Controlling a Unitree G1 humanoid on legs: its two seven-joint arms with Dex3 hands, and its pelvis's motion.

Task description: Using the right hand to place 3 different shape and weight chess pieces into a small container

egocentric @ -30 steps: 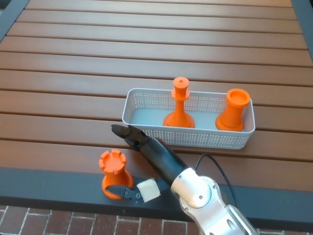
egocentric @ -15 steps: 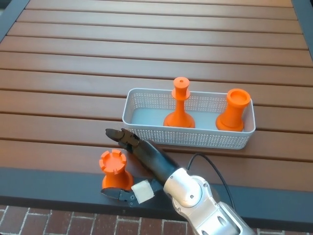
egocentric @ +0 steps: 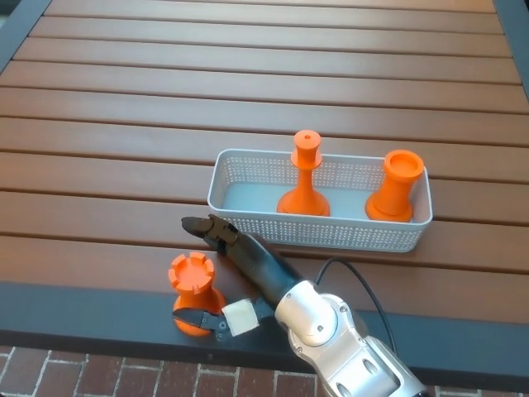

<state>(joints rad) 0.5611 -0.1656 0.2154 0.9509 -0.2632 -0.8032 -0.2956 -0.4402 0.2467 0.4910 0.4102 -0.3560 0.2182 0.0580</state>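
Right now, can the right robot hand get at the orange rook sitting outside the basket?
Probably yes. The right robot hand is open right beside the rook, a finger on either side, with the rook's base between them. The white basket sits behind, clear of it.

My right hand (egocentric: 235, 277) brackets the rook (egocentric: 193, 294), fingers spread, thumb at its base. Beyond my fingertips the white basket (egocentric: 318, 233) holds two upright orange pieces.
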